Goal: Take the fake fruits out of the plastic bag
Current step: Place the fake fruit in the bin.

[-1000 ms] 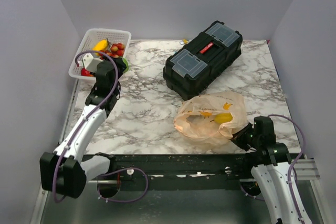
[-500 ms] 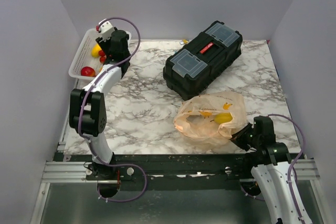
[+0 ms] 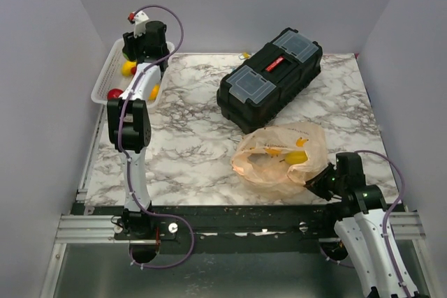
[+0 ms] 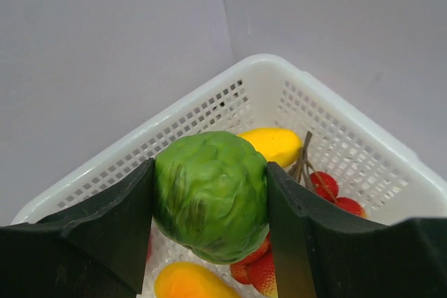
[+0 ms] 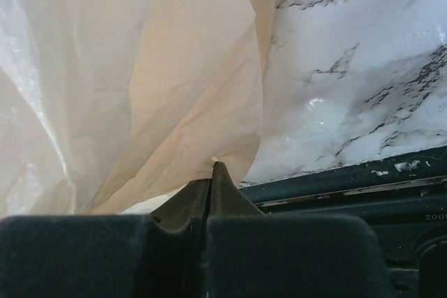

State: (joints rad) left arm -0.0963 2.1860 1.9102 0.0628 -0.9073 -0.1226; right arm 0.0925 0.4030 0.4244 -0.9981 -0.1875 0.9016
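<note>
The pale-orange plastic bag (image 3: 281, 155) lies on the marble table near its front right, with yellow fruit (image 3: 298, 157) showing through it. My right gripper (image 3: 319, 185) is shut on the bag's near edge (image 5: 209, 137). My left gripper (image 3: 134, 50) is stretched out over the white mesh basket (image 3: 105, 78) at the back left, shut on a green round fruit (image 4: 209, 193). Below it in the basket lie a yellow oval fruit (image 4: 272, 144), a red berry cluster (image 4: 335, 190) and an orange oval fruit (image 4: 192, 280).
A black toolbox (image 3: 269, 78) stands at the back centre, just behind the bag. The table's front edge and a dark rail (image 5: 363, 186) run right below my right gripper. Grey walls close in on the left, back and right.
My left arm has swung further back and left, carrying the green fruit from the basket's front right corner further over the basket. The right gripper has kept its hold on the bag.
</note>
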